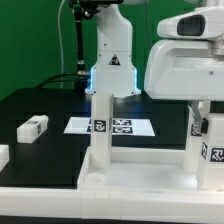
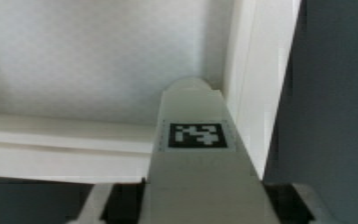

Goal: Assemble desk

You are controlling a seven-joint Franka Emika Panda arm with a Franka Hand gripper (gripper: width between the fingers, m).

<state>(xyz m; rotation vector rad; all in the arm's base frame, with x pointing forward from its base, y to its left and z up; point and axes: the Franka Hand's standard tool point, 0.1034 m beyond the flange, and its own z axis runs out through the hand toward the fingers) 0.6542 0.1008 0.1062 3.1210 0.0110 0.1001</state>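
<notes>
The white desk tabletop (image 1: 135, 172) lies at the front with its rim up. One white leg (image 1: 100, 125) stands upright in its corner socket on the exterior view's left. My gripper (image 1: 203, 110) hangs over the tabletop's corner on the exterior view's right, shut on another white leg (image 1: 199, 132) that it holds upright there. In the wrist view this tagged leg (image 2: 197, 140) runs out from between my dark fingers (image 2: 126, 200) toward the tabletop's inner corner (image 2: 87, 80). Whether the leg's end is seated in the socket is hidden. A further tagged white part (image 1: 215, 155) stands close beside it.
A loose white leg (image 1: 33, 126) lies on the black table at the exterior view's left, and another white part (image 1: 3, 155) at the left edge. The marker board (image 1: 125, 127) lies behind the tabletop. The robot base (image 1: 112, 60) stands at the back.
</notes>
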